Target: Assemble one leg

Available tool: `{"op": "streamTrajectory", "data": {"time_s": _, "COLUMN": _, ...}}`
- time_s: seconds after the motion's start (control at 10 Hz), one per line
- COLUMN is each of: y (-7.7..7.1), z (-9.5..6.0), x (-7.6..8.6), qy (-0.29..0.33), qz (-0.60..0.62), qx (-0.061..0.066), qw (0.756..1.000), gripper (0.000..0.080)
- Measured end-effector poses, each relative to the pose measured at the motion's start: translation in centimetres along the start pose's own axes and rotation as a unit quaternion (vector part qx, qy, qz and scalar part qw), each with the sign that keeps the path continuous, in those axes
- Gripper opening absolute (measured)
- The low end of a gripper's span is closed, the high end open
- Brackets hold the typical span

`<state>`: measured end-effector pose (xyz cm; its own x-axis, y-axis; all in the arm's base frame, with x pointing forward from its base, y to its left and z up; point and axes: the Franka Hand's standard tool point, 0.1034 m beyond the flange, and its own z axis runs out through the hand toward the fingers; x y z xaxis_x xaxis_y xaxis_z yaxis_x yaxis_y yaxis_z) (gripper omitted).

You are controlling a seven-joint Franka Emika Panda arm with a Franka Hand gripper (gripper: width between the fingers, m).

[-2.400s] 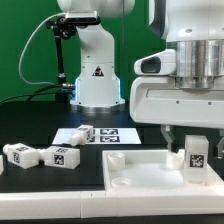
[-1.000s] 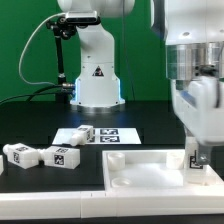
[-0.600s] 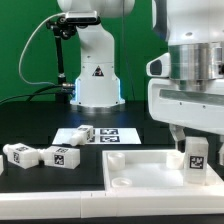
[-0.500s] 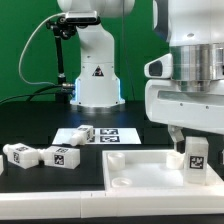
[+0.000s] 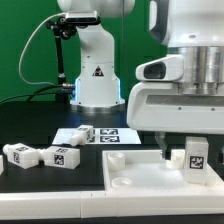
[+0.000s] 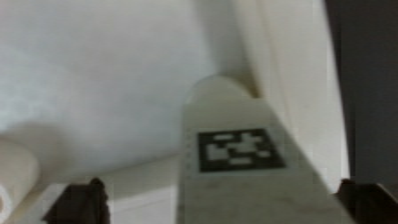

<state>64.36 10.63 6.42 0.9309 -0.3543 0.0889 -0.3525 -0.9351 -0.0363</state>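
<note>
A leg [image 5: 197,159], a white block with a square tag, stands upright in the corner of the large flat white piece [image 5: 138,172] at the exterior view's right. My gripper [image 5: 195,150] hangs over it with its fingers on either side; one finger [image 5: 165,150] stands clear of the leg. In the wrist view the leg [image 6: 240,150] lies between the two dark fingertips [image 6: 84,200], with a gap showing on one side. The gripper [image 6: 224,203] is open.
Two more legs [image 5: 18,153] [image 5: 60,157] lie on the black table at the exterior view's left. A third leg [image 5: 80,134] lies on the marker board [image 5: 112,135]. The arm's white base [image 5: 97,75] stands behind, with a cable by it.
The gripper has turned about its upright axis over the leg, and its finger now stands farther from the leg. The leg stays upright in the same corner.
</note>
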Motion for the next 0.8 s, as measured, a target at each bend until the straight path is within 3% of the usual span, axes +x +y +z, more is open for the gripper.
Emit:
{"op": "streamTrajectory", "data": {"time_s": 0.1, "y": 0.02, "z": 0.0, "x": 0.01, "qy": 0.0, "qz": 0.003, "qx": 0.0, "qw": 1.0, "gripper": 0.0503}}
{"op": "streamTrajectory", "data": {"time_s": 0.2, "y": 0.04, "z": 0.0, "x": 0.02, "qy": 0.0, "qz": 0.017, "qx": 0.0, "qw": 1.0, "gripper": 0.031}}
{"op": "streamTrajectory", "data": {"time_s": 0.6, "y": -0.02, "z": 0.08, "x": -0.06, "qy": -0.001, "qz": 0.169, "qx": 0.001, "qw": 0.986, "gripper": 0.0284}}
{"op": "streamTrajectory", "data": {"time_s": 0.8, "y": 0.32, "z": 0.17, "x": -0.15, "qy": -0.009, "qz": 0.295, "qx": -0.006, "qw": 0.956, "gripper": 0.0284}}
